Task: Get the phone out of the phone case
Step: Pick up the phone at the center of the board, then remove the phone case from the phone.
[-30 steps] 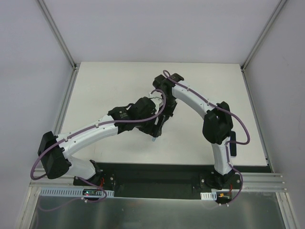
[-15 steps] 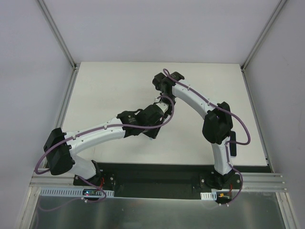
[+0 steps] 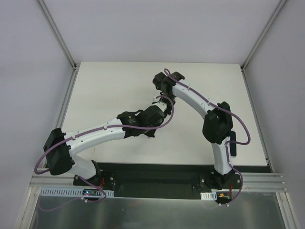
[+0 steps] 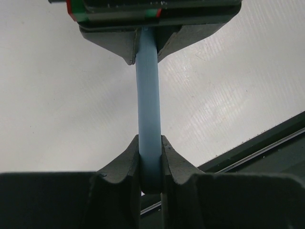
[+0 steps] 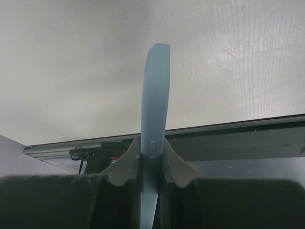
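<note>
A light blue phone case [image 4: 147, 95] hangs above the table, seen edge-on in both wrist views. My left gripper [image 4: 150, 143] is shut on its near end. At the other end, my right gripper [image 4: 145, 52] clamps the same case. In the right wrist view the case [image 5: 155, 95] shows small side buttons just above my right gripper [image 5: 152, 143], which is shut on it. The phone itself does not show from these edge-on angles. From above, the two grippers meet at mid-table, left gripper [image 3: 158, 113] and right gripper [image 3: 162, 98], and hide the case.
The white table [image 3: 105, 95] spreads under both arms. A dark metal rail [image 5: 238, 143] runs along its near edge, and the same rail [image 4: 267, 148] shows in the left wrist view. Grey frame posts [image 3: 57, 33] rise at the back corners.
My left arm has swung in toward the right gripper, and its jaws have closed on the free end of the case. The right arm has hardly moved.
</note>
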`<state>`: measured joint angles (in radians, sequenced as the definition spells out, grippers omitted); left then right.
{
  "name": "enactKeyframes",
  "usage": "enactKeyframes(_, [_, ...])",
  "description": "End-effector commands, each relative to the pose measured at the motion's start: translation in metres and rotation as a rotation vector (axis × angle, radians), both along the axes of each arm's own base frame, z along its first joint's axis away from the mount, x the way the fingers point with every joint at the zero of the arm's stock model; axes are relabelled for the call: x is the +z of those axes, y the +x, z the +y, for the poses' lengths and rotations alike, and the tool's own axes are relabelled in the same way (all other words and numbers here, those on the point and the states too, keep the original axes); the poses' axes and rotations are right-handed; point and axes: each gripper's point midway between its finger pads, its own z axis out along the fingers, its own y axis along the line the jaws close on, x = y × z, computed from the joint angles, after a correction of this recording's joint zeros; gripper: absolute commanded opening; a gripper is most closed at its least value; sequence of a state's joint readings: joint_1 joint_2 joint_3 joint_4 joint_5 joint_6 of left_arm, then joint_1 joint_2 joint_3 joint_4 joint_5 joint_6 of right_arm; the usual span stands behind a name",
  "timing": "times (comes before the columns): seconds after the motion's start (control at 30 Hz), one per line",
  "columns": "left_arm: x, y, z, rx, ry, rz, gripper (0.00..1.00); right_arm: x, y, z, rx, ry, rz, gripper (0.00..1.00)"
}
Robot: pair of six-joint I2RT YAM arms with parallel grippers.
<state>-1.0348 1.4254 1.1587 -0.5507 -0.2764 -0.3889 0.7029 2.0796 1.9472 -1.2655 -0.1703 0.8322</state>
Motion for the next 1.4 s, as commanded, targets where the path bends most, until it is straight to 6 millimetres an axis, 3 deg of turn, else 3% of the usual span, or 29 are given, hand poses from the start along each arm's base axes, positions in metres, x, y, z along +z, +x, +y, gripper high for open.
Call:
enactKeyframes(0.0, [0.035, 0.01, 0.008, 0.05, -0.064, -0.091, 0.0, 0.013, -0.036, -0.024, 0.136, -0.037, 0.113, 0.01])
enactKeyframes(0.17, [0.041, 0.003, 0.019, 0.065, -0.108, -0.09, 0.0, 0.02, -0.025, -0.038, 0.151, -0.055, -0.043, 0.01])
enactKeyframes(0.4, [0.045, 0.001, 0.037, 0.114, -0.189, -0.047, 0.0, 0.028, -0.016, -0.03, 0.201, 0.087, -0.193, 0.6])
enactKeyframes(0.5, [0.045, 0.002, 0.042, 0.132, -0.23, -0.01, 0.0, 0.038, -0.01, -0.022, 0.218, 0.157, -0.257, 0.72])
enactKeyframes(0.7, [0.045, 0.0, 0.045, 0.131, -0.329, 0.06, 0.0, 0.064, -0.004, -0.023, 0.259, 0.243, -0.356, 0.76])
enactKeyframes(0.8, [0.048, 0.0, 0.049, 0.136, -0.38, 0.083, 0.0, 0.074, 0.002, -0.037, 0.249, 0.276, -0.42, 0.77])
enactKeyframes(0.83, [0.051, 0.003, 0.051, 0.144, -0.4, 0.08, 0.0, 0.086, 0.005, -0.046, 0.232, 0.299, -0.466, 0.77])
enactKeyframes(0.87, [0.05, 0.002, 0.052, 0.141, -0.407, 0.088, 0.0, 0.08, 0.002, -0.054, 0.226, 0.299, -0.464, 0.78])
enactKeyframes(0.93, [0.053, -0.001, 0.05, 0.127, -0.441, 0.107, 0.0, 0.097, 0.008, -0.067, 0.197, 0.344, -0.549, 0.78])
enactKeyframes(0.97, [0.056, 0.001, 0.051, 0.128, -0.457, 0.109, 0.0, 0.089, 0.005, -0.074, 0.187, 0.342, -0.544, 0.78])
enactKeyframes(1.03, [0.061, -0.003, 0.048, 0.104, -0.494, 0.128, 0.0, 0.101, 0.008, -0.086, 0.177, 0.368, -0.625, 0.78])
enactKeyframes(1.1, [0.07, -0.001, 0.047, 0.09, -0.531, 0.121, 0.0, 0.094, 0.005, -0.094, 0.184, 0.366, -0.649, 0.78])
enactKeyframes(1.13, [0.074, -0.004, 0.044, 0.067, -0.553, 0.133, 0.0, 0.1, 0.004, -0.098, 0.184, 0.369, -0.685, 0.78])
enactKeyframes(1.2, [0.082, -0.004, 0.043, 0.044, -0.589, 0.125, 0.0, 0.097, 0.001, -0.102, 0.193, 0.374, -0.728, 0.75])
enactKeyframes(1.27, [0.09, -0.009, 0.039, -0.002, -0.621, 0.128, 0.0, 0.103, 0.011, -0.101, 0.175, 0.397, -0.831, 0.73])
enactKeyframes(1.33, [0.1, -0.01, 0.039, -0.024, -0.644, 0.108, 0.0, 0.096, 0.004, -0.108, 0.139, 0.415, -0.9, 0.74])
enactKeyframes(1.37, [0.104, -0.013, 0.037, -0.049, -0.66, 0.115, 0.0, 0.109, 0.012, -0.104, 0.141, 0.45, -0.995, 0.76])
